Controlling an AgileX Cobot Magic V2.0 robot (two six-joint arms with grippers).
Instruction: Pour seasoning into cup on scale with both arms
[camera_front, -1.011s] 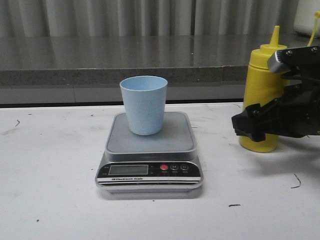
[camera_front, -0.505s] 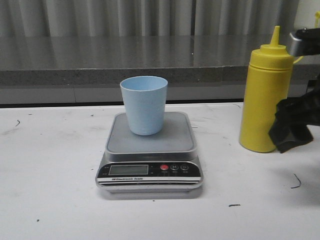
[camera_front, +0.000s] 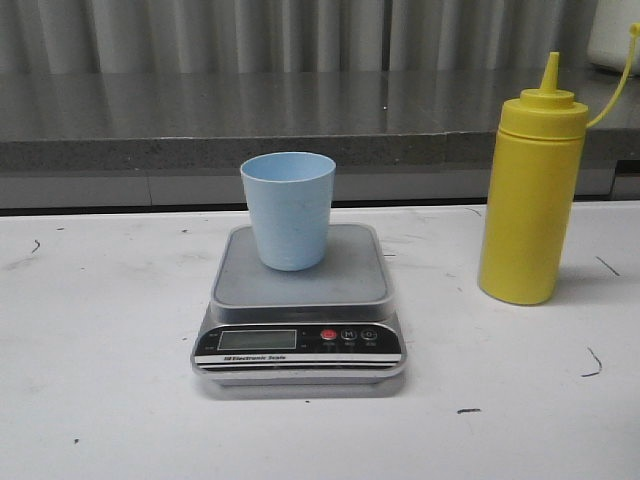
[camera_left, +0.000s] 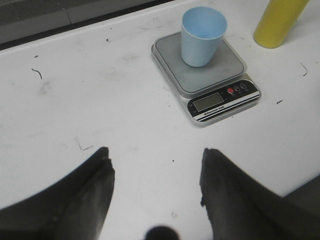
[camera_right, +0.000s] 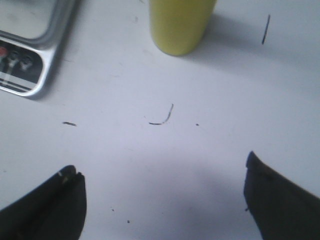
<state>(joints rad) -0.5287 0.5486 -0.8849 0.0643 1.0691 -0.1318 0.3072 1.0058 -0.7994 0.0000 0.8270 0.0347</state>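
Observation:
The light blue cup stands upright on the silver-grey scale at the table's middle. The yellow seasoning bottle stands upright on the table to the right of the scale, its cap strap hanging off the nozzle. Neither gripper shows in the front view. In the left wrist view my left gripper is open and empty, well back from the cup and scale. In the right wrist view my right gripper is wide open and empty, back from the bottle's base.
A grey counter ledge runs along the back of the white table. Small dark marks dot the tabletop near the bottle.
My right gripper, which was beside the yellow bottle, has drawn back to the right and left the front view. The bottle stays standing. Cup and scale have not moved.

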